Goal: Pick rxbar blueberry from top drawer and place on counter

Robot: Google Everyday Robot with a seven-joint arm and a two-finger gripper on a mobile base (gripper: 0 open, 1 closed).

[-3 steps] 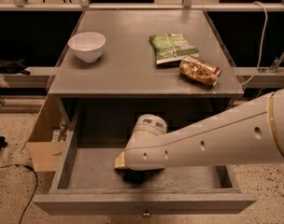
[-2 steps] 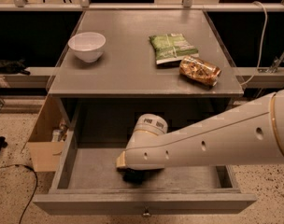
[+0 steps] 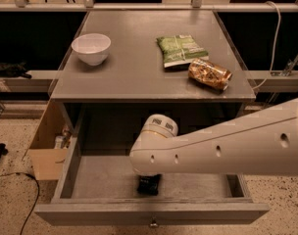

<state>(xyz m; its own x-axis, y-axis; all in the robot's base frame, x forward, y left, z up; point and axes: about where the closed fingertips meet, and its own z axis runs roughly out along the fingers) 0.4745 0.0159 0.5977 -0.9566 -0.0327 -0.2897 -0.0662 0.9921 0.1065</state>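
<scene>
The top drawer (image 3: 100, 182) is pulled open, with a small round knob (image 3: 152, 224) on its front. My arm reaches in from the right, and its white wrist hangs over the middle of the drawer. My gripper (image 3: 149, 184) shows only as a dark shape under the wrist, low on the drawer floor near the front. I cannot tell the rxbar blueberry apart from that dark shape; it is hidden or merged with it. The counter (image 3: 134, 67) is the grey top above the drawer.
On the counter stand a white bowl (image 3: 91, 48) at the left, a green snack bag (image 3: 181, 50) and a golden-brown packet (image 3: 210, 74) at the right. An open cardboard box (image 3: 48, 151) stands on the floor left of the drawer. A cable lies on the floor.
</scene>
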